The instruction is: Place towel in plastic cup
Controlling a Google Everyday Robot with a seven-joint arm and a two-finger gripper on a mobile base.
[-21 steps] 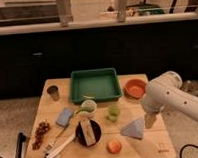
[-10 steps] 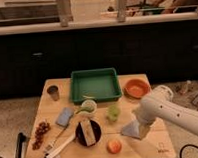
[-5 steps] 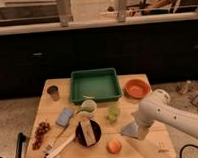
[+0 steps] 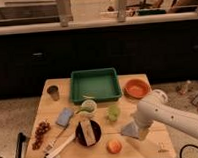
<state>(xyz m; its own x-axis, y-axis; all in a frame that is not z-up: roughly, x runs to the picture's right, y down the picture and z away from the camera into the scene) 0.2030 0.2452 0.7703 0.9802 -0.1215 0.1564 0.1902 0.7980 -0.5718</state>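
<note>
hand (image 4: pixel 142 133): my fingers are spread, down low at the towel's (image 4: pixel 128 131) right edge, honestly can't tell if touching | towel: lying on the worktop (image 4: pixel 155 146), front right | plastic cup (image 4: pixel 113 113): upright, near the towel's back-left, apart from it | orange bowl (image 4: pixel 137 87): further back | green tray (image 4: pixel 95 85): behind the cup

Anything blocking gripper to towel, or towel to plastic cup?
Nothing visible. The gripper is down at the right edge of the towel. The plastic cup stands just up-left of the towel, bare table between; the orange fruit lies nearer the front, off that line.
</note>
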